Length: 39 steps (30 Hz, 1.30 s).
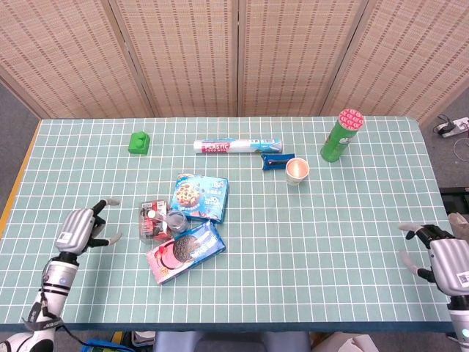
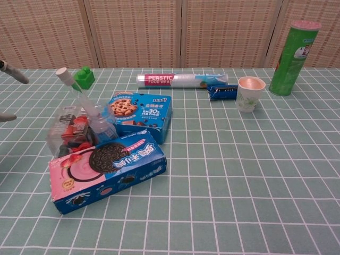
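**A:** What is my left hand (image 1: pixel 80 228) nearest to?

**B:** The clear snack packet (image 1: pixel 154 218), just at its 3 o'clock in the head view. The hand is near it but apart from it, fingers spread and holding nothing. In the chest view only two fingertips (image 2: pixel 15 74) show, at the left edge.

**A:** I see a clear bottle (image 2: pixel 87 112) with a white cap leaning against that packet. What lies about it?

**B:** The Oreo box (image 1: pixel 185 251) lies at the packet's 5 o'clock, touching it, and the blue chocolate-chip cookie box (image 1: pixel 199 197) lies at its 1 o'clock, just beside.

**A:** And my right hand (image 1: pixel 443 259)?

**B:** At the table's (image 1: pixel 330 242) 4 o'clock corner, fingers apart, empty, well apart from everything.

**A:** Further out I make out a green toy brick (image 1: pixel 138 142) at the packet's 12 o'clock, a plastic food wrap roll (image 1: pixel 237 145) at 1 o'clock, then a small blue packet (image 1: pixel 277 160) touching a paper cup (image 1: pixel 297 170), and a green crisp tube (image 1: pixel 341 136) with a pink lid standing upright at 2 o'clock
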Motion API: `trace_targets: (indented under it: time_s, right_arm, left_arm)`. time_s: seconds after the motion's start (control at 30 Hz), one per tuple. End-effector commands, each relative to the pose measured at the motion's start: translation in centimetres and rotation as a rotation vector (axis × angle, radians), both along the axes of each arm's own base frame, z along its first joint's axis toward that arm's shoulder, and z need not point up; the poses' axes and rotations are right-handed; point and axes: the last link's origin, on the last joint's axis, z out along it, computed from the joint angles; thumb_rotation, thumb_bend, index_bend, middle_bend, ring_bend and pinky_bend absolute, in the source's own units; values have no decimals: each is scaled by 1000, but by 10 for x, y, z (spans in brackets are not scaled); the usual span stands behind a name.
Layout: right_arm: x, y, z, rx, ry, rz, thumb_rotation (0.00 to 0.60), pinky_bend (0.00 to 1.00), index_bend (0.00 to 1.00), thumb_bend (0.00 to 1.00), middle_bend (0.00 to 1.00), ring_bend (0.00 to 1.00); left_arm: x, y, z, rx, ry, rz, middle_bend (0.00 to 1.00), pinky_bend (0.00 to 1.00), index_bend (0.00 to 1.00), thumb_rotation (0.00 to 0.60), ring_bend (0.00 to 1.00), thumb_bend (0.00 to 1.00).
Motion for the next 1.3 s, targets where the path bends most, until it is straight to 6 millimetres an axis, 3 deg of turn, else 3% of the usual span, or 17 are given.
trace_targets:
  time_s: [0.03,0.33,0.67,1.3]
  right_arm:
    - [-2,0,3,-5,-8,-1,600,513,333,284,458,358]
    - [-5,-1,9,-6,-28,-8,600,514,333,284,458,359]
    - [-8,-1,13,-7,-45,-10,600,513,333,284,458,359]
    - [-9,-1,14,2,-53,-9,600,513,332,284,458,358]
  left_arm:
    - [9,11,-10,-25,-78,4,1000,1000,364,600,1000,130]
    - [30,27,-34,-132,-221,13,1000,1000,387,600,1000,128]
    - [44,32,-50,-188,-347,15,1000,1000,411,600,1000,128]
    - [80,44,-70,-264,-403,-34,1000,1000,461,600,1000,128]
